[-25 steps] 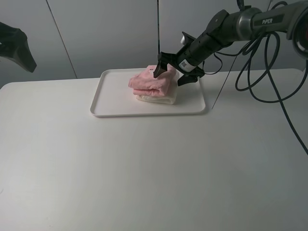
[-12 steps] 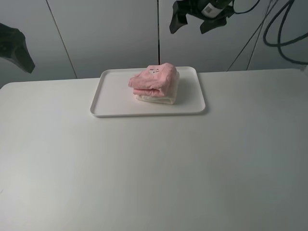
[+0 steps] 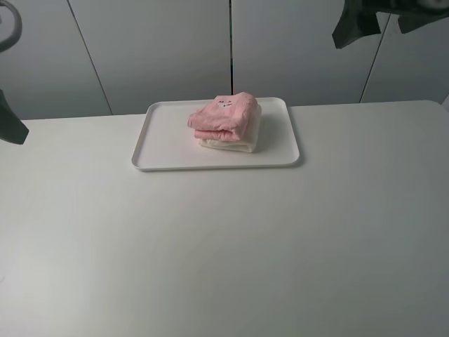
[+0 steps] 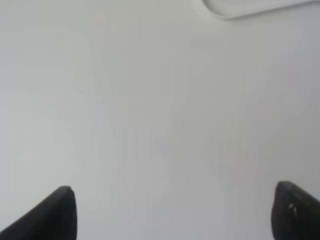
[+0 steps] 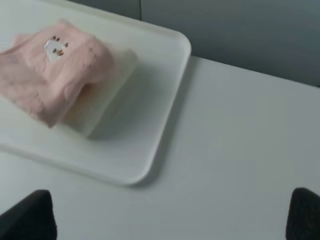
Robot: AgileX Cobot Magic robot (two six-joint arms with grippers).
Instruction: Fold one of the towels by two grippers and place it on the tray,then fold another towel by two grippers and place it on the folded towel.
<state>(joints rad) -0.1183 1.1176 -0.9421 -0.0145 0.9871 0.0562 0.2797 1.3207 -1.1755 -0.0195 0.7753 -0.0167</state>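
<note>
You had the folded pink terry towel (image 3: 224, 115) stacked on the folded cream towel (image 3: 231, 144), both on the white rectangular plastic tray (image 3: 168, 133) at the counter's (image 3: 224, 246) far side. The task looked done, so park both arms well clear. Right gripper (image 5: 170, 215) and left gripper (image 4: 172, 212) were spread wide, empty. Only the right wrist view showed the towel's small embroidered patch (image 5: 54, 46) clearly.

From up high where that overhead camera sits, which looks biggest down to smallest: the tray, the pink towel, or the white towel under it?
1. The tray, clearly the largest.
2. The pink towel, folded on top.
3. The white towel, though only its edges show beneath the pink one, so its true size is unsure.
</note>
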